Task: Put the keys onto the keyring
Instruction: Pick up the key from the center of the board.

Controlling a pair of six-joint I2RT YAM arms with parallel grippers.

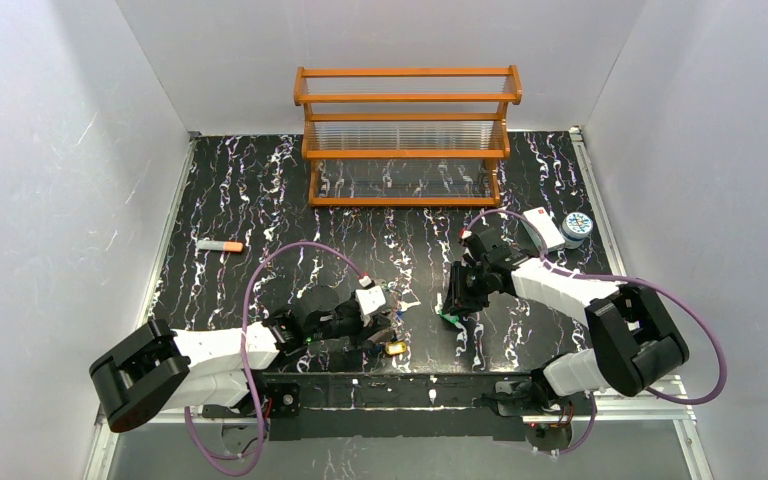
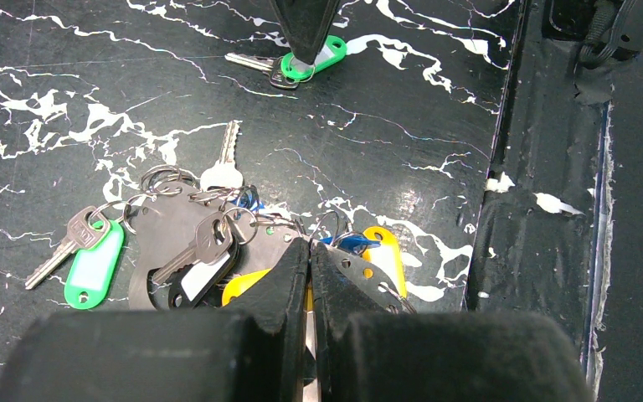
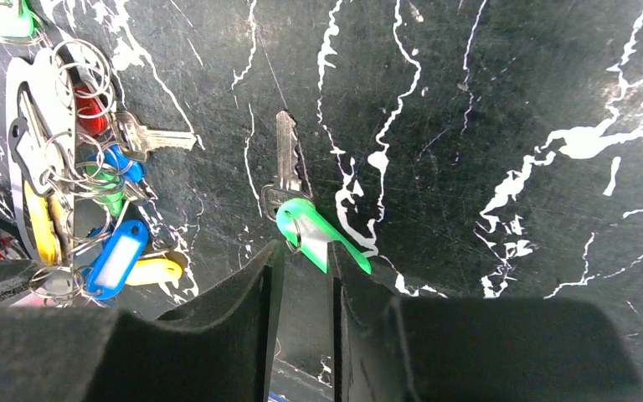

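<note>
The step in hand looks like collecting the stray silver key with the green plastic tag [image 3: 298,220]. It lies flat on the black, white-veined surface [image 1: 260,190], apart from the bunch of silver keys with coloured tags [image 2: 209,243] that seems threaded on the whitish thin oval keyring [image 3: 21,100]. The next move calls for a firm pinch on that tag, then a lift towards the ring. The right wrist view shows the right tool [image 3: 304,251] narrowly parted astride the tag, grip uncertain, while the left wrist view shows the left tool [image 2: 310,260] pressed together at the bunch's near edge.
</note>
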